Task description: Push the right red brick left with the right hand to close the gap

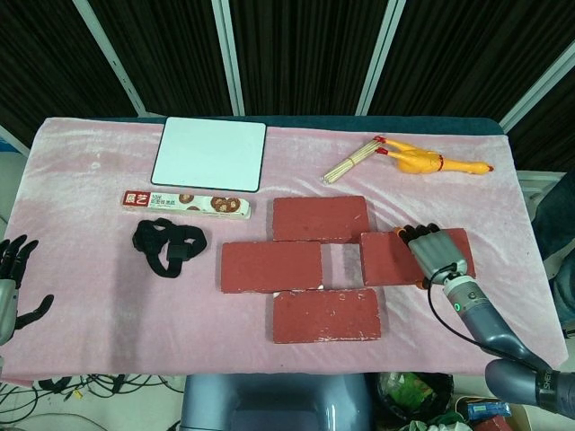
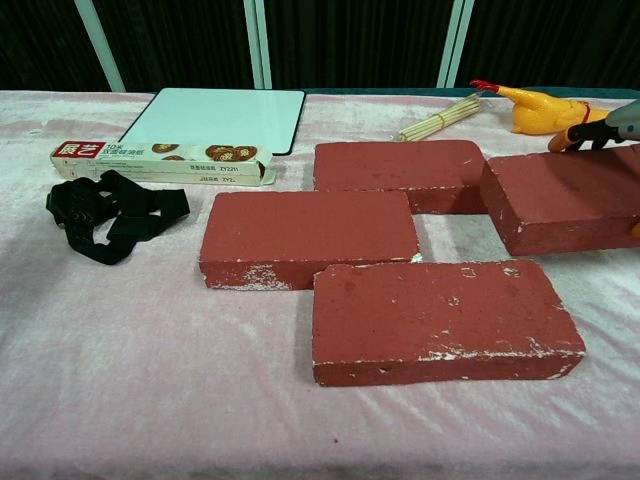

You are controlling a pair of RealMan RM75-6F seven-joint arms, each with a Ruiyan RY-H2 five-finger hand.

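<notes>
Palm-down, the right hand (image 1: pixel 437 254) grips the right red rectangular brick (image 1: pixel 395 259) between thumb and fingers. That brick is held just above the pink velvet tablecloth (image 1: pixel 90 269), its left end just beside the rear red brick (image 1: pixel 320 218). A bare strip of cloth separates it from the middle-left red brick (image 1: pixel 270 266). The left hand (image 1: pixel 11 285) hangs with fingers spread over the cloth's left edge.

There's just a narrow strip of bare cloth left between the right red brick (image 1: pixel 395 258) and the middle brick (image 1: pixel 270 266), boxed in by the back brick (image 1: pixel 320 218) and front brick (image 1: pixel 326 315). Right hand (image 1: pixel 437 254) grips the right brick. Plenty of bare pink cloth (image 1: pixel 503 224) right of it, with the rubber chicken (image 1: pixel 429 162) and sticks (image 1: pixel 352 162) well behind.
</notes>
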